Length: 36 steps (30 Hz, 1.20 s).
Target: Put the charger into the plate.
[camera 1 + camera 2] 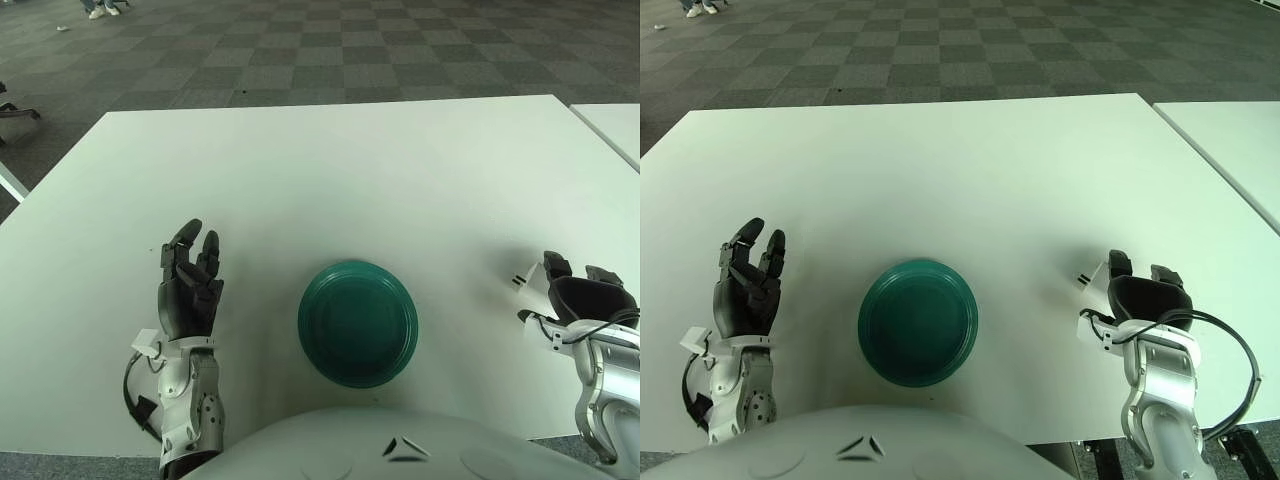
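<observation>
Plate (358, 323): green, empty, near the front edge of the white surface (330, 170).
Charger (1095, 282): white, right of the plate, beside the right hand (1137, 297), which is open and not holding it.
Left hand (188, 285): left of the plate, fingers extended, holding nothing.

A white table (330, 170) carries 2 things — a green plate (358, 322) near the front edge at centre, and a small white charger (1092, 279) to its right.
</observation>
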Motion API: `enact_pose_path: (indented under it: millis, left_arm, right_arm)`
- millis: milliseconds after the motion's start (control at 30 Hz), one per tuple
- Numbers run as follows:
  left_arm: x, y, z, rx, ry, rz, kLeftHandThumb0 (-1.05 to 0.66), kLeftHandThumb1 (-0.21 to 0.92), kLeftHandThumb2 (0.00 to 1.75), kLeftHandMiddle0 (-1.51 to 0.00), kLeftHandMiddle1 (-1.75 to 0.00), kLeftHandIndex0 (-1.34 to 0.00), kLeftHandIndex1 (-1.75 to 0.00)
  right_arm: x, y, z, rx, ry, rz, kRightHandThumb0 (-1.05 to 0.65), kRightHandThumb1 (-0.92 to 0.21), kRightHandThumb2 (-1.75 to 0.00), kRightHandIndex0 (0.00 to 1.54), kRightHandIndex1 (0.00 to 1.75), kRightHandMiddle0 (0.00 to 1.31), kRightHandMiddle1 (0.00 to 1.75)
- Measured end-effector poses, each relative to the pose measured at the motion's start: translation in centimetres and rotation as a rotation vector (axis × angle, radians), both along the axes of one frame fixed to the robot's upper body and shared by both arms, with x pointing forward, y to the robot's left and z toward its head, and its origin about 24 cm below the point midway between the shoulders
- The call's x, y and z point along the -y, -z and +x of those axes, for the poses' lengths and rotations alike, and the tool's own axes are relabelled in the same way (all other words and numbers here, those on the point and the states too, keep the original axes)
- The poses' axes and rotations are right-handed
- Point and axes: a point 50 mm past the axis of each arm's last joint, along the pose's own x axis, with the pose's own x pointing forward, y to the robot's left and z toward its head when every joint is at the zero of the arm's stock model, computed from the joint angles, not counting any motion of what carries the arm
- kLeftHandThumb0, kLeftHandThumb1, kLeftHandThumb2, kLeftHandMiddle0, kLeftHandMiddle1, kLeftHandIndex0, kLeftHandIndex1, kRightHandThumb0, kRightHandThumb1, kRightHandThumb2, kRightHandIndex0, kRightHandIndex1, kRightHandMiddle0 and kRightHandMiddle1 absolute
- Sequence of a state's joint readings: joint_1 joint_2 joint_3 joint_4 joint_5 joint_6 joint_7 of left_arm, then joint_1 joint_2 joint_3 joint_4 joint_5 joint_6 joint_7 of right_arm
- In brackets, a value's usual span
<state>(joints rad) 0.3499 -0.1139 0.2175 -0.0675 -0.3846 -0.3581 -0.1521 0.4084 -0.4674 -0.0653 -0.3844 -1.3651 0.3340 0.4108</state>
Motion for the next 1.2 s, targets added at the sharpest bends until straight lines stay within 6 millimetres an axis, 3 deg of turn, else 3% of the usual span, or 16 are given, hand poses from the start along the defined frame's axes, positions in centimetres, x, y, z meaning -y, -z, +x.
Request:
enact_pose_path:
  millis: [200,500,533,633,733,1200]
  left_arm:
    - [0.0,-0.1,-0.1,-0.011,0.007,-0.003,-0.92,0.92,1.02,-0.36,-0.03,0.0,-0.91]
    - [0.0,-0.4,-0.2,-0.001,0.004,0.004,-0.93,0.92,1.05,-0.38,-0.04,0.0,-0.93]
    - [0.0,-0.4,-0.2,-0.001,0.004,0.004,-0.93,0.92,1.05,-0.38,-0.04,0.0,-0.93]
    - [0.0,-0.4,-0.2,-0.002,0.002,0.004,-0.93,0.92,1.05,-0.39,-0.04,0.0,-0.93]
    - [0.0,-0.4,-0.3,-0.002,0.002,0.004,-0.93,0.92,1.05,-0.39,-0.04,0.0,-0.94]
    - [-0.1,-0.3,-0.8,-0.058,0.016,-0.011,-0.94,0.92,1.02,-0.39,-0.04,0.0,-0.98]
  right_arm:
    - [0.4,1.3,0.4,0.002,0.007,0.031,-1.05,-0.92,-0.79,0.26,0.03,0.0,0.15]
    - [0.6,1.8,0.8,0.004,0.013,0.097,-1.05,-0.92,-0.75,0.3,0.05,0.0,0.21]
    - [0.6,1.8,0.9,0.002,0.013,0.1,-1.05,-0.92,-0.75,0.32,0.08,0.0,0.22]
    - [0.7,1.8,1.0,0.0,0.016,0.117,-1.05,-0.92,-0.75,0.25,0.41,0.0,0.24]
    - [0.8,1.7,1.2,-0.005,0.016,0.126,-1.05,-0.92,-0.75,0.21,0.51,0.0,0.26]
    - [1.9,1.6,1.6,-0.064,0.045,0.175,-1.05,-0.92,-0.78,0.17,0.31,0.0,0.43]
